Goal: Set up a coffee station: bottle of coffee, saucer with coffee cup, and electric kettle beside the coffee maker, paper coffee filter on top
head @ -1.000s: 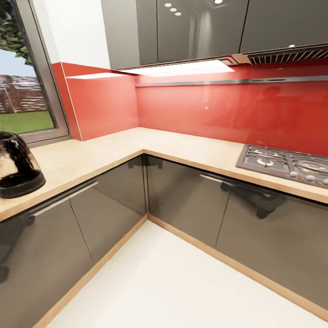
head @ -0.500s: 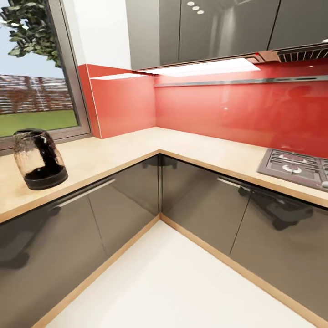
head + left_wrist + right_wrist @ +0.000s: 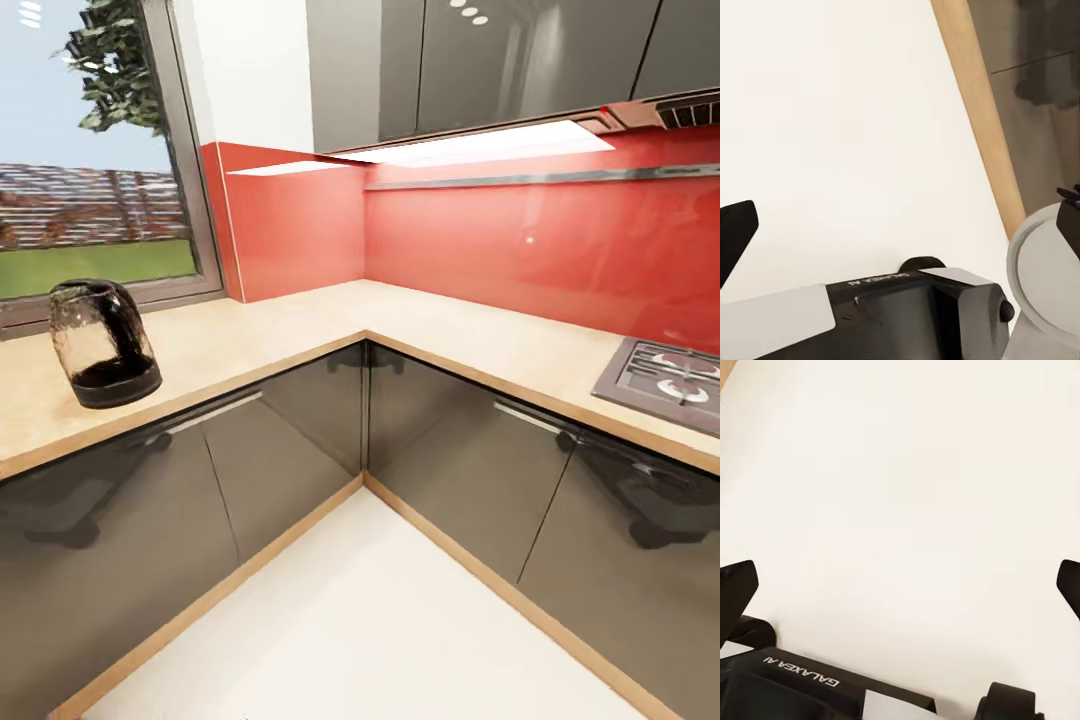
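One electric kettle (image 3: 103,343), clear glass on a black base, stands upright on my L-shaped counter (image 3: 300,325) near the window. Both my left end effector (image 3: 900,225) and right end effector (image 3: 904,581) hang open and empty above the floor.

I read "GALAXEA AI" in white letters on the dark robot body (image 3: 795,679) in the right wrist view. In the left wrist view a similar white mark sits on the robot's dark housing (image 3: 881,281), with the same lettering.
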Controlling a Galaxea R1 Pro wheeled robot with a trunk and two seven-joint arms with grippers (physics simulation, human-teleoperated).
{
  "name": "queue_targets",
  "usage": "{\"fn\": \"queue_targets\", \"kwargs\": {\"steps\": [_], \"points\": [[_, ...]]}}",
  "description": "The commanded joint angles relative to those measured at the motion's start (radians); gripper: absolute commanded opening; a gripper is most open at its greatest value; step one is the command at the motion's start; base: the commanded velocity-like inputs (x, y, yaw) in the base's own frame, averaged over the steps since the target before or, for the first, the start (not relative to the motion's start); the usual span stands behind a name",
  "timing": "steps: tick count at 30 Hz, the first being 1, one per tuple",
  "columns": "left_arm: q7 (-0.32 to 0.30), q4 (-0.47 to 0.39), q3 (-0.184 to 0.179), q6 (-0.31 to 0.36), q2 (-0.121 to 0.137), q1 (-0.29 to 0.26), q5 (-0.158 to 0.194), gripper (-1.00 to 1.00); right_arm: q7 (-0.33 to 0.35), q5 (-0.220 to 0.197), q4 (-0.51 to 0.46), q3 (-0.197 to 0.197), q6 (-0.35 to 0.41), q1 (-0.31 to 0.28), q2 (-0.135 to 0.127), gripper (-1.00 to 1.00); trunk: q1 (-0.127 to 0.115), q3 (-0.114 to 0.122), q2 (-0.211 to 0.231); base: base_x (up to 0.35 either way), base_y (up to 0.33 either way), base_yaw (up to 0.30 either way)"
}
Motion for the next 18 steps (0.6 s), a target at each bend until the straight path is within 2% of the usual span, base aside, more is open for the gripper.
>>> {"fn": "queue_targets", "kwargs": {"steps": [1, 8, 18], "points": [[-0.002, 0.001, 0.001, -0.006, 0.0, -0.001, -0.002, 1.0, 0.001, -0.003, 0.001, 0.0, -0.002, 0.0, 0.0, 1.0, 0.0, -0.001, 0.0, 0.004, -0.023, 0.272], [-0.002, 0.001, 0.001, -0.006, 0.0, -0.001, -0.003, 1.0, -0.06, -0.003, 0.001, 0.038, 0.0, 0.0, 0.006, 1.0, 0.0, -0.001, 0.0, -0.014, -0.04, 0.261], [-0.002, 0.0, 0.001, -0.008, 0.0, -0.001, -0.003, 1.0, -0.077, -0.003, 0.002, 0.054, 0.001, 0.0, 0.007, 1.0, 0.0, -0.001, 0.0, -0.132, -0.208, 0.095]]}}
